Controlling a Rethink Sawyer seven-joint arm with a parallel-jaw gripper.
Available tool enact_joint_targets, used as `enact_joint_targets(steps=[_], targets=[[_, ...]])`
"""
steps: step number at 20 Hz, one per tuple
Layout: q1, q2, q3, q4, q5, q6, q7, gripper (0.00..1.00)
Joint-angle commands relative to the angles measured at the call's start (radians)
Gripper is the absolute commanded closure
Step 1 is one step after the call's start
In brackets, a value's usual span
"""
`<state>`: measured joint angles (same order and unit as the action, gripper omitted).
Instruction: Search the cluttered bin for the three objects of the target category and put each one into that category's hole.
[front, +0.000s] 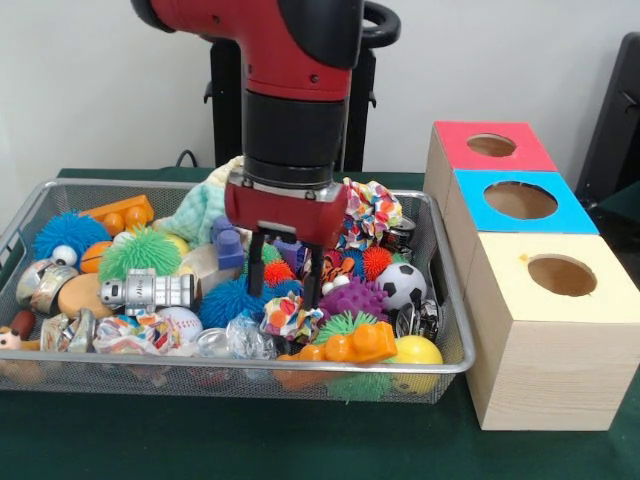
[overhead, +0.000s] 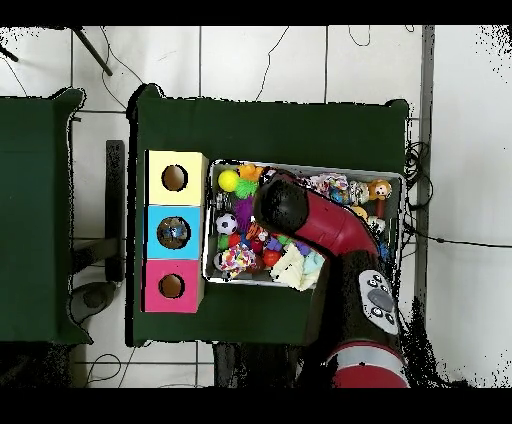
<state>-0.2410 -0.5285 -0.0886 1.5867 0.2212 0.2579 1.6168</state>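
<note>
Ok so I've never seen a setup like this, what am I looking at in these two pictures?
It is a robot arm, red and black, sorting toys. One picture faces it across the table; the other looks straight down. On the green table stands a wire bin heaped with spiky balls, a small soccer ball, cloth scraps and other toys. Beside it are three wooden boxes, each with a round hole on top: red, blue and yellow. The gripper hangs open, low over the middle of the heap, holding nothing.
</note>
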Motion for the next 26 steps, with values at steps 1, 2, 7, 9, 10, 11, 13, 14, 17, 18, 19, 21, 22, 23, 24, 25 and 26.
enact_joint_targets(steps=[1, 2, 7, 9, 10, 11, 13, 14, 17, 18, 19, 21, 22, 23, 24, 25, 26], targets=[[-0.052, 0.007, 0.07, 0.002, 0.008, 0.055, 0.139, 0.0], [-0.058, 0.018, 0.078, 0.009, 0.006, 0.034, 0.142, 0.0], [-0.065, 0.051, 0.102, 0.026, 0.007, -0.027, 0.167, 0.0], [-0.072, 0.065, 0.11, 0.025, 0.004, -0.044, 0.168, 0.0], [-0.077, 0.075, 0.116, 0.026, 0.004, -0.053, 0.169, 0.0], [-0.084, 0.084, 0.124, 0.027, 0.002, -0.065, 0.169, 0.0], [-0.091, 0.104, 0.133, 0.02, 0.003, -0.072, 0.17, 0.0], [-0.096, 0.111, 0.139, 0.017, 0.002, -0.081, 0.168, 0.0], [-0.104, 0.122, 0.15, 0.014, -0.001, -0.094, 0.167, 0.0], [-0.107, 0.126, 0.155, 0.014, -0.003, -0.099, 0.165, 0.0], [-0.11, 0.132, 0.16, 0.012, -0.005, -0.106, 0.164, 0.0], [-0.124, 0.145, 0.176, 0.004, -0.008, -0.109, 0.155, 0.0], [-0.127, 0.144, 0.18, 0.01, -0.012, -0.114, 0.154, 0.0], [-0.127, 0.144, 0.179, 0.01, -0.013, -0.114, 0.155, 0.0], [-0.124, 0.148, 0.175, 0.0, -0.008, -0.104, 0.155, 0.0], [-0.122, 0.148, 0.174, -0.002, -0.007, -0.102, 0.156, 0.0], [-0.124, 0.145, 0.176, -0.005, -0.006, -0.097, 0.154, 0.0]])
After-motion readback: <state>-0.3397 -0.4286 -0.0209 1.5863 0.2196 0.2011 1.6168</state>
